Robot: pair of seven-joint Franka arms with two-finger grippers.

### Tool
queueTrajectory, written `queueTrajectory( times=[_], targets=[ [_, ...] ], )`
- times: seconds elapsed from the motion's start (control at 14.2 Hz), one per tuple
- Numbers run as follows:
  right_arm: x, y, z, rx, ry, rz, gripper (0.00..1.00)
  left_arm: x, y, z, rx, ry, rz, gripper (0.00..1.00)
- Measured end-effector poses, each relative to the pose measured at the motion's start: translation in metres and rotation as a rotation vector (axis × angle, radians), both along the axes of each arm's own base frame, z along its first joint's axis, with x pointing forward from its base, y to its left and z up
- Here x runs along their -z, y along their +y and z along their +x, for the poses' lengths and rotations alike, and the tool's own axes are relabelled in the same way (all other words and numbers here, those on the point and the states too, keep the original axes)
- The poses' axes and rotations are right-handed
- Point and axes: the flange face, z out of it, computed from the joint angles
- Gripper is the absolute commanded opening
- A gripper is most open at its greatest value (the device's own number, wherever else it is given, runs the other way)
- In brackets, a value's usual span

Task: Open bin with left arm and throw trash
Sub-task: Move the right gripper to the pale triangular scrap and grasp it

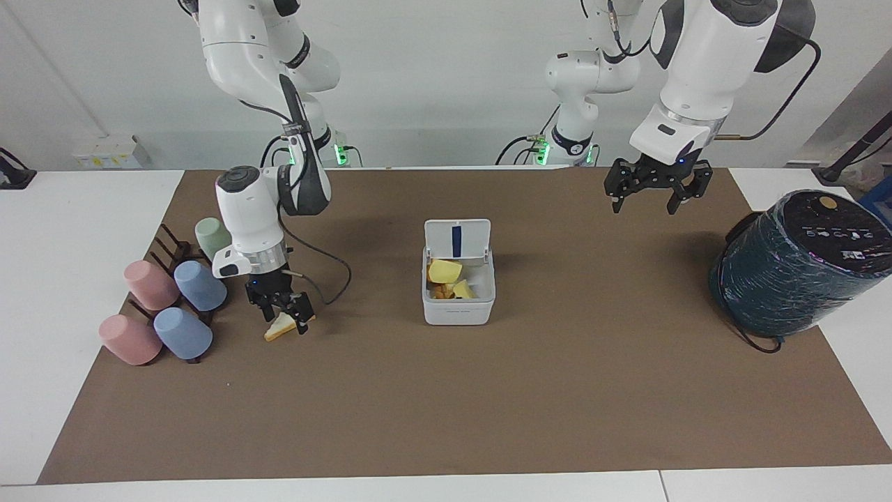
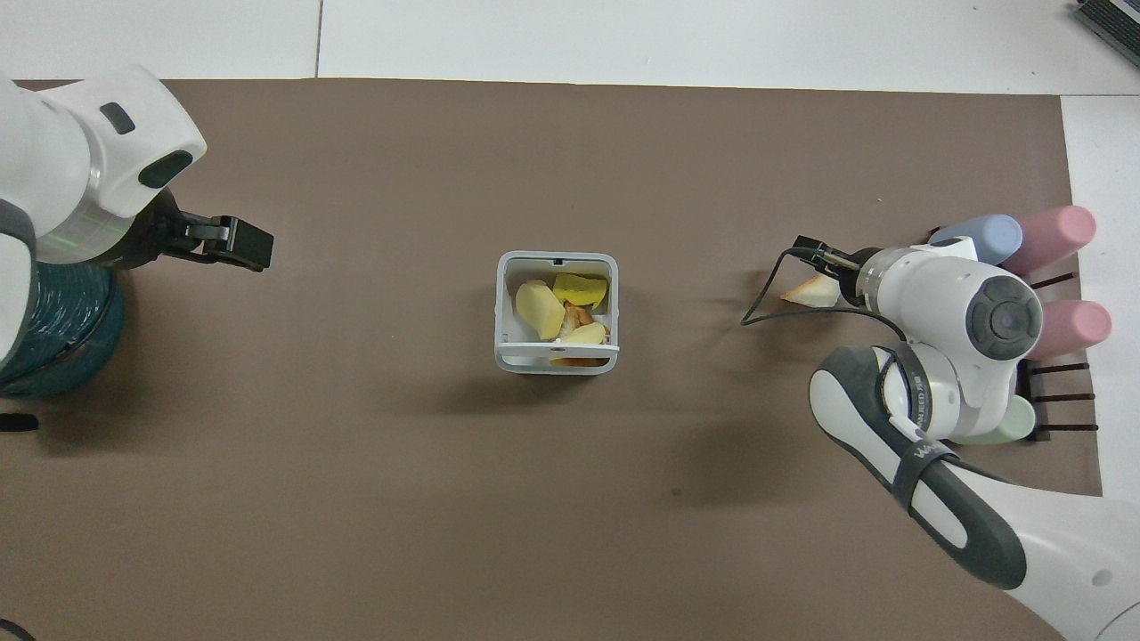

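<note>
On the brown-matted bench [image 1: 557, 390], the right end effector [image 1: 282, 312] straddles, open, the light, rigid triangular bread slice [image 1: 281, 328]; grasp its crust edges.

white table [image 1: 83, 209] under brown mat [image 1: 557, 390], seam visible at the edge farthest from the robots. plain pale wall [image 1: 446, 84], small white box [image 1: 104, 150] at its foot. even, diffuse light, soft shadows on mat.
</note>
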Motion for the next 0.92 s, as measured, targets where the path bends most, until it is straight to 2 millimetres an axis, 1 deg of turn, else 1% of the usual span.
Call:
queueTrajectory(
  times=[0.14, 0.21, 0.28, 0.35, 0.42, 0.7, 0.85, 0.92],
  targets=[
    [0.011, -0.006, -0.003, -0.036, 0.009, -0.018, 1.0, 0.0, 0.0, 0.0, 0.0, 0.0, 0.0, 1.0],
    [0.016, -0.006, -0.003, -0.049, 0.01, -0.022, 0.73, 0.0, 0.0, 0.0, 0.0, 0.0, 0.0, 1.0],
    [0.019, -0.006, -0.003, -0.055, 0.009, -0.024, 0.34, 0.0, 0.0, 0.0, 0.0, 0.0, 0.0, 1.0],
    [0.022, -0.005, -0.003, -0.057, 0.01, -0.024, 0.1, 0.0, 0.0, 0.0, 0.0, 0.0, 0.0, 1.0],
    [0.021, -0.005, -0.002, -0.057, 0.009, -0.025, 0.0, 0.0, 0.0, 0.0, 0.0, 0.0, 0.0, 1.0],
    [0.02, -0.004, -0.002, -0.054, 0.004, -0.022, 0.0, 0.0, 0.0, 0.0, 0.0, 0.0, 0.0, 1.0],
    [0.018, 0.007, -0.002, -0.029, 0.0, -0.004, 0.0, 0.0, 0.0, 0.0, 0.0, 0.0, 0.0, 1.0],
    [0.017, 0.018, -0.002, -0.007, -0.002, 0.013, 0.0, 0.0, 0.0, 0.0, 0.0, 0.0, 0.0, 1.0]
  ],
)
